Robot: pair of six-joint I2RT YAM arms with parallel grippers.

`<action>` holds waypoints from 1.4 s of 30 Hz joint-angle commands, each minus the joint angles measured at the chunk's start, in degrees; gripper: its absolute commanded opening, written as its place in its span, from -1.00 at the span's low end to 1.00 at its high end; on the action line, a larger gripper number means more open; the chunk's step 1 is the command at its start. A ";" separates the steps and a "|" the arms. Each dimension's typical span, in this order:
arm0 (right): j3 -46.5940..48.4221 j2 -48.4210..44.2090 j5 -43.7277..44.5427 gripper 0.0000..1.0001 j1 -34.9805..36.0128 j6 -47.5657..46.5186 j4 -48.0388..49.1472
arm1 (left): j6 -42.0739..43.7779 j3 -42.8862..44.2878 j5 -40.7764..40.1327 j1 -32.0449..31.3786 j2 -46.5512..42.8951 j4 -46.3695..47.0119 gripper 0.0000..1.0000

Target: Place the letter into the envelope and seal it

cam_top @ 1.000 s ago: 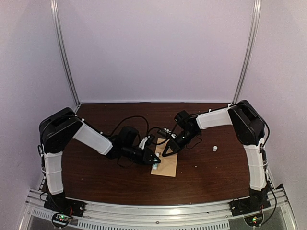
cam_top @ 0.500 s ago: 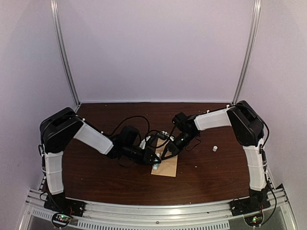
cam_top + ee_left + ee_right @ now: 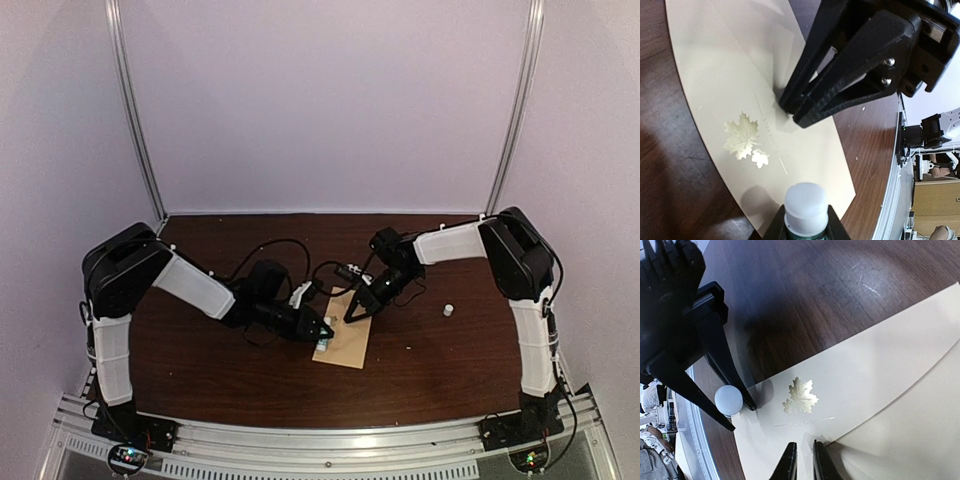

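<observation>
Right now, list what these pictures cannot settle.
Letter: in no view; perhaps inside the envelope.
Envelope: edges cut off in both wrist views.
Tube in left jaws: left wrist view, picture edge cuts off most below its white tip.
White speck: top view, too small.

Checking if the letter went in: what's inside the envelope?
Not visible. The envelope lies flat on the table, its paper covering any contents; no letter shows. The right claw touches its fold; the left claw holds an uncapped glue stick.
</observation>
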 commanded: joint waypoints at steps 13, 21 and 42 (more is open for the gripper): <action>9.11 -0.28 2.73 -0.74 -2.16 -3.52 -5.72 | 11.18 5.33 -0.83 2.01 1.73 -13.36 -1.00; 7.78 0.41 -1.99 -0.74 -1.98 -2.45 -3.48 | 11.23 5.42 -1.31 2.06 1.76 -13.52 -1.00; 6.86 5.92 0.00 -0.76 0.10 -0.25 -2.65 | 11.53 5.35 -0.75 2.47 1.69 -12.84 -1.00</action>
